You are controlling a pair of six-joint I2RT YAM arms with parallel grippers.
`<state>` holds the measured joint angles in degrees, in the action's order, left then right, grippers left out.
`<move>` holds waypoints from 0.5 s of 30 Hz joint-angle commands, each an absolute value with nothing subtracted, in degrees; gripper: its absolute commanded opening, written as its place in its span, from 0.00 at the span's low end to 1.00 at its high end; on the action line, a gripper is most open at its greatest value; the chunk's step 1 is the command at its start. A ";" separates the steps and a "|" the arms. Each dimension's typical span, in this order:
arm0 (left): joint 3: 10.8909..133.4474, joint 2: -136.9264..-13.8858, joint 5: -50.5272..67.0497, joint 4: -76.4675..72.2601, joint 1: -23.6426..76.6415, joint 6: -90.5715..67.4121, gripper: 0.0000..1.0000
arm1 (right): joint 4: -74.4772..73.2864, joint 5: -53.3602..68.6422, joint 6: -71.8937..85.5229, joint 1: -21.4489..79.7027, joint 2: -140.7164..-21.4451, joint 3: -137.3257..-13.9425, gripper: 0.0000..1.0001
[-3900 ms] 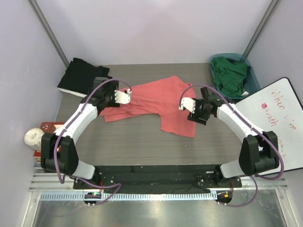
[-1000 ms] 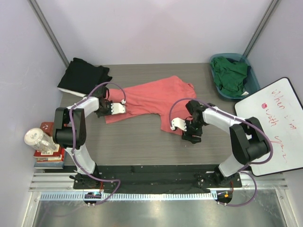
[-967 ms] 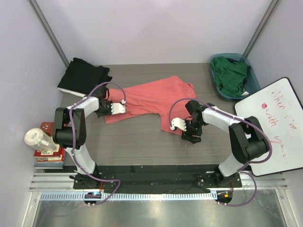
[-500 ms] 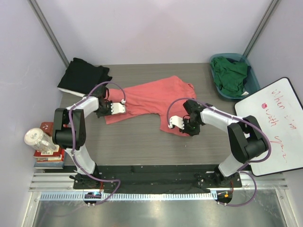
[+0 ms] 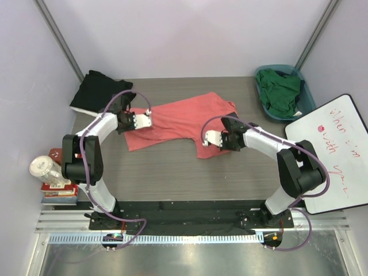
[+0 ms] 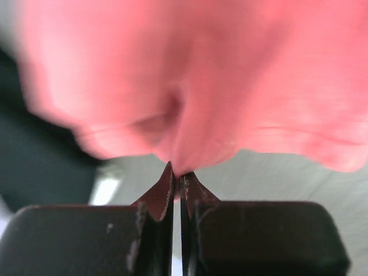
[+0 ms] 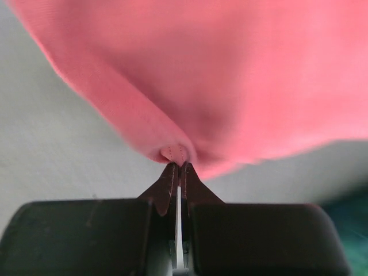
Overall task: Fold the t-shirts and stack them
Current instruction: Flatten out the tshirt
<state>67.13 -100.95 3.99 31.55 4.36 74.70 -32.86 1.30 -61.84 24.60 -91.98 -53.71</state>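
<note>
A coral-pink t-shirt [image 5: 184,121] lies crumpled across the middle of the grey table [image 5: 167,172]. My left gripper [image 5: 148,119] is shut on the shirt's left edge; the left wrist view shows pink cloth [image 6: 190,86] pinched between the closed fingertips [image 6: 167,181]. My right gripper [image 5: 208,138] is shut on the shirt's lower right hem, and the right wrist view shows the stitched hem [image 7: 175,152] caught at the tips [image 7: 190,175]. A black t-shirt [image 5: 100,92] lies folded at the back left corner. A dark green t-shirt [image 5: 280,92] is bunched inside the basket.
A teal plastic basket [image 5: 307,98] stands at the back right corner. A whiteboard with red writing [image 5: 333,149] leans at the right edge. A jar on books [image 5: 46,169] sits off the table's left side.
The right gripper came down and closed on the shirt's lower hem. The left gripper came down and closed on the left edge.
</note>
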 commanded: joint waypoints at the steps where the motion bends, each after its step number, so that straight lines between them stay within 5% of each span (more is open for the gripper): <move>1: 77.93 -94.75 4.40 26.29 4.22 70.84 0.00 | -16.22 -10.62 -66.52 23.03 -90.09 -63.35 0.01; 9: 91.12 -92.02 3.17 12.68 5.53 69.29 0.00 | 9.39 -18.37 -79.00 16.18 -98.60 -85.05 0.01; 15: 96.60 -93.08 5.44 17.67 7.11 62.67 0.00 | 15.56 -20.21 -81.30 10.99 -109.68 -108.96 0.01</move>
<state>95.96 -93.91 3.75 19.31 5.63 67.66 6.09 -16.38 -77.47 13.37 -106.08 -97.08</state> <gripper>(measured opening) 0.011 0.032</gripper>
